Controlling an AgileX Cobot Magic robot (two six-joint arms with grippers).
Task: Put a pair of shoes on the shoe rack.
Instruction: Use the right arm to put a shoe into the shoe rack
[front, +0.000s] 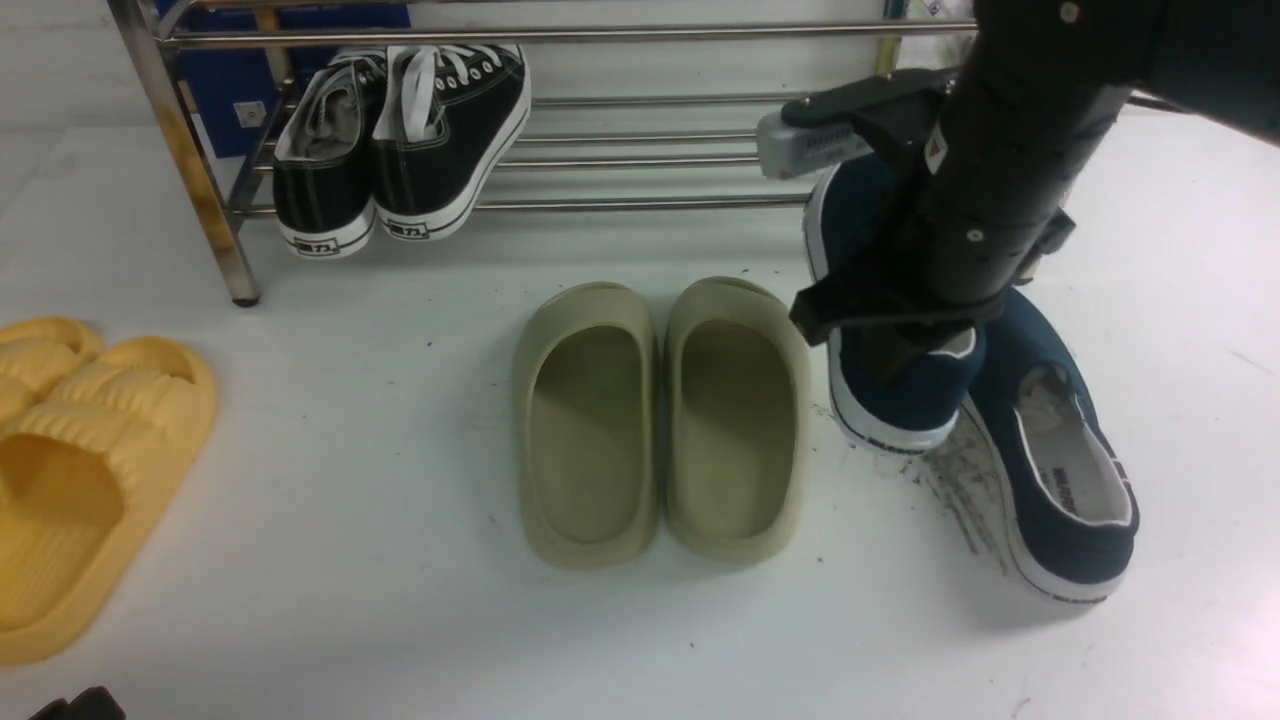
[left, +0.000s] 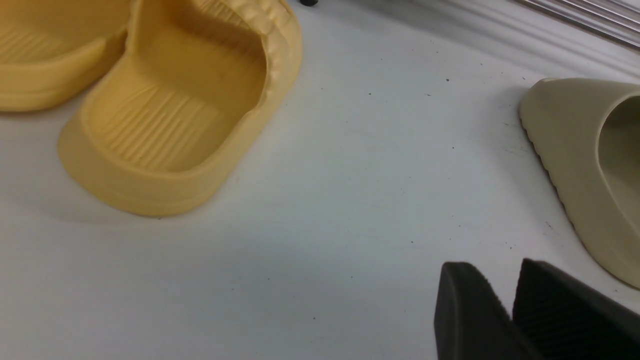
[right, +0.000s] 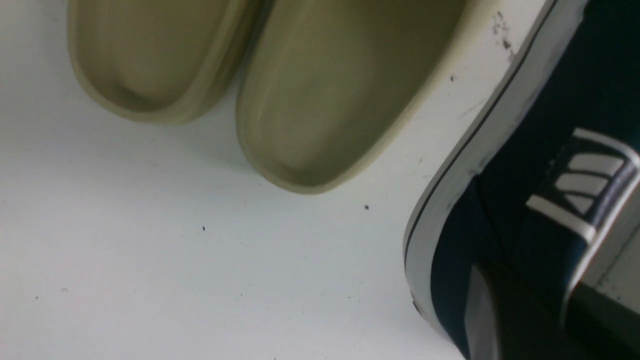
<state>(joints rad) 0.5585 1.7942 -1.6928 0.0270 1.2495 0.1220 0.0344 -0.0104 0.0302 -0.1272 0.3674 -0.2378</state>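
One navy canvas slip-on shoe (front: 1065, 470) with a white rubber sole lies flat at lower right, heel toward the camera (crumpled paper (front: 1047, 388) shows inside). Its mate (front: 900, 392), just left, is partly hidden. The steel-tube shoe rack (front: 650, 203) spans the top; its left leg is rust-stained.

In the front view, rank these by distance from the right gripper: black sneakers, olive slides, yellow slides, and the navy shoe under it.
1. Navy shoe, at the right gripper itself.
2. Olive slides, just to its left.
3. Black sneakers, on the rack, far left.
4. Yellow slides, at the left edge.
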